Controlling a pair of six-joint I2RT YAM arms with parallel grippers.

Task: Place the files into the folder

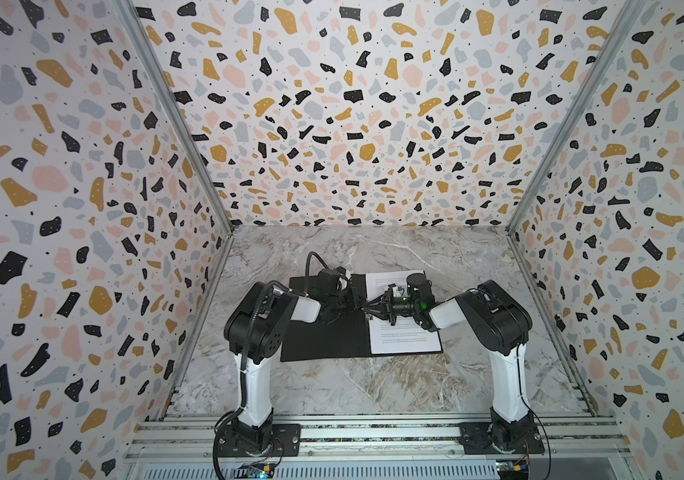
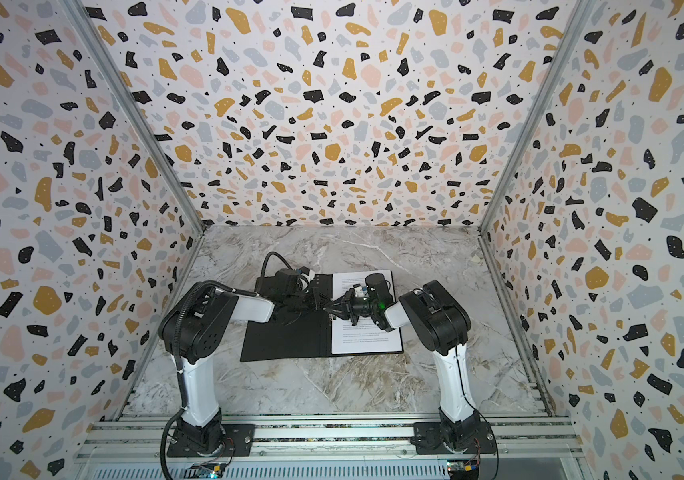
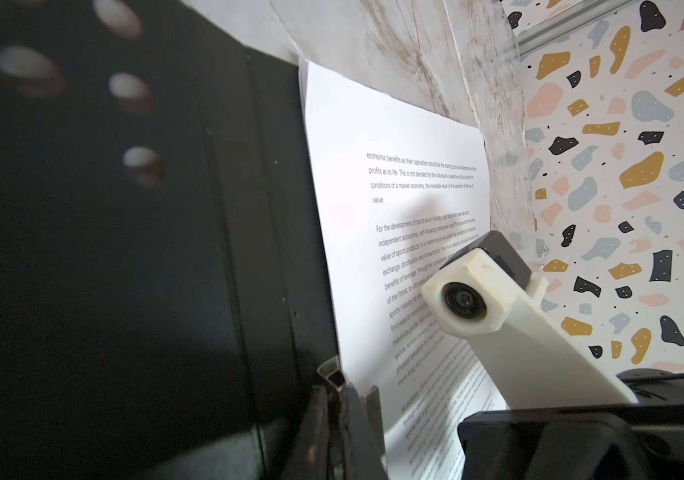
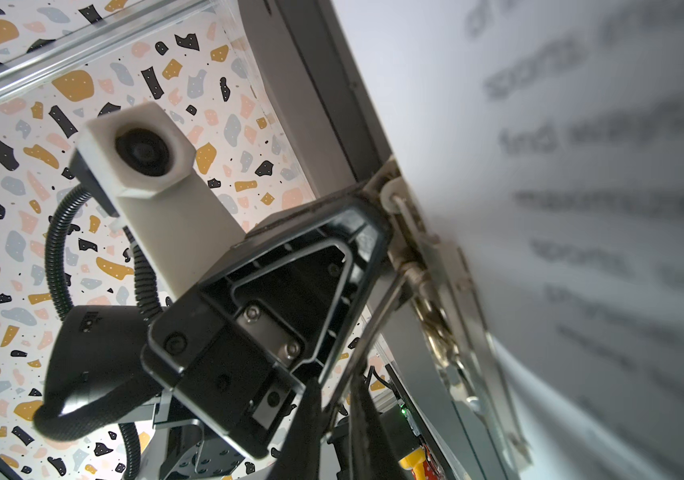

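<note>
The folder (image 1: 319, 340) (image 2: 286, 340) lies open on the marble table, black inside up. The files (image 1: 404, 336) (image 2: 365, 336) rest on its right half, printed text on top. Both grippers meet at the metal spine clip (image 4: 427, 266). My left gripper (image 1: 356, 306) (image 3: 344, 390) is shut, its tips against the clip's end (image 3: 333, 372). My right gripper (image 1: 368, 310) (image 4: 338, 399) is shut on the clip's thin metal lever (image 4: 373, 324), which runs between its fingers. The sheet (image 3: 394, 166) (image 4: 581, 166) bows up beside the clip.
Terrazzo-patterned walls (image 1: 82, 208) close in the marble table (image 1: 373, 386) on three sides. An aluminium rail (image 1: 373, 432) carrying both arm bases runs along the front. The right wrist camera (image 3: 465, 299) hangs low over the sheet.
</note>
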